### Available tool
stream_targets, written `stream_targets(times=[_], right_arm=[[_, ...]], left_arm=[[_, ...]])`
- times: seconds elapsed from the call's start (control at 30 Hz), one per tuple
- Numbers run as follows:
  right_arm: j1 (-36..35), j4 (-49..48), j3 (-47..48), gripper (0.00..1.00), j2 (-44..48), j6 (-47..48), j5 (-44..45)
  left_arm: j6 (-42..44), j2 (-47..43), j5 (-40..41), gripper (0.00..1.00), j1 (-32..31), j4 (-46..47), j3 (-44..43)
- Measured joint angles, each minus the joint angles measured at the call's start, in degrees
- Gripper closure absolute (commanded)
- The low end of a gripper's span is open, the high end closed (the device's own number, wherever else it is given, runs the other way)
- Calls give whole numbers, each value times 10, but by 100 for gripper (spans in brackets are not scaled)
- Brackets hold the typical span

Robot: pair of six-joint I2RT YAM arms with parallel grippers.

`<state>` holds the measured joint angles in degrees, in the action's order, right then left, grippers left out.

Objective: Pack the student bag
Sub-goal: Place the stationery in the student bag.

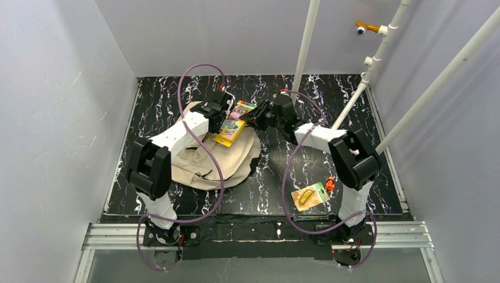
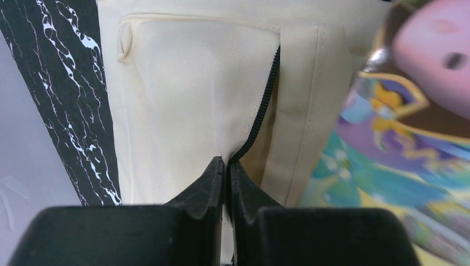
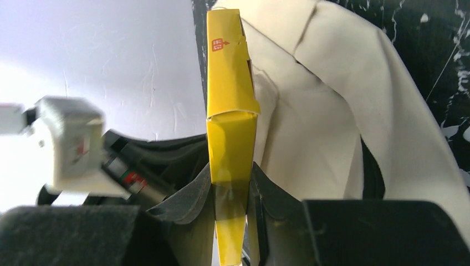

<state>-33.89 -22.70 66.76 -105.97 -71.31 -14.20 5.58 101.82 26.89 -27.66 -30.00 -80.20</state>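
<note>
Black marbled tabletop (image 1: 265, 188) between pale grey walls; left of centre lies the student bag (image 1: 236, 160), beige cloth slumped flat; it looks light and limp, likely to sag and fold when lifted, so its stitched zip edge (image 2: 266, 94) seems the firmest hold; the left gripper (image 2: 226, 166) is pinched fully together on that edge; just right, the right gripper (image 3: 233, 194) clamps a thin yellow cardboard box, jaws slightly apart around it, at the bag's far rim; the arms hide the bag's mouth, so how far the box has entered cannot be told; a small packet (image 1: 309, 196) lies near right.
</note>
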Motion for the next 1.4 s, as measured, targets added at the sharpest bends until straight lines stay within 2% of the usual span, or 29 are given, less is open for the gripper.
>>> stream_targets(times=[0.2,0.43,0.67,0.77,0.93,1.4], right_arm=[[-40,-63,-17,84,-43,-67,56],[-78,-157,-40,83,-55,-116,136],[-96,-244,-40,82,-101,-108,185],[-111,-301,-39,78,-121,-80,212],[-133,-397,-35,78,-177,-68,228],[-164,-435,-53,80,-181,-59,316]], left_arm=[[8,-74,-20,100,1,52,71],[1,-118,-79,100,13,62,86],[-6,-118,-124,100,24,62,86],[-8,-118,-148,100,33,59,86],[-8,-118,-165,100,45,49,86],[-31,-132,-210,100,63,68,110]])
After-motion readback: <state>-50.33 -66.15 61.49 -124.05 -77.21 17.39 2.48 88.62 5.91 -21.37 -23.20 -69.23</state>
